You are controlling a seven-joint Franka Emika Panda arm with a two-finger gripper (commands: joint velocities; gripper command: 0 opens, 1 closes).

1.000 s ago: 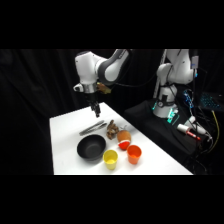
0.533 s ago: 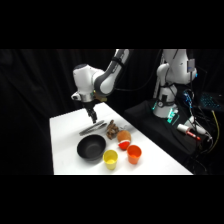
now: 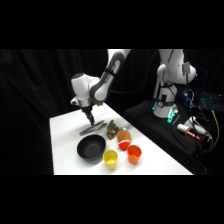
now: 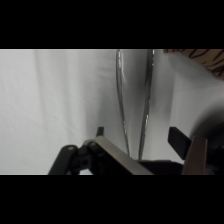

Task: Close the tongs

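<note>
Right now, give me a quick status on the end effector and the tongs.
End effector open, low over the tongs, fingers astride them. Tongs flat on the table, arms apart, not closed. Black bowl close by, not blocking.

The white rectangular table (image 3: 65,142) carries the long thin silvery metal tongs (image 3: 93,128), their two slender arms apart. Just beside the tongs' far end lies a brown lumpy object (image 3: 112,131). Nearer the camera than the tongs stand a black round bowl (image 3: 91,148), a yellow cup (image 3: 110,159), an orange cup (image 3: 134,153) and a red-and-tan rounded object (image 3: 124,138).
</note>
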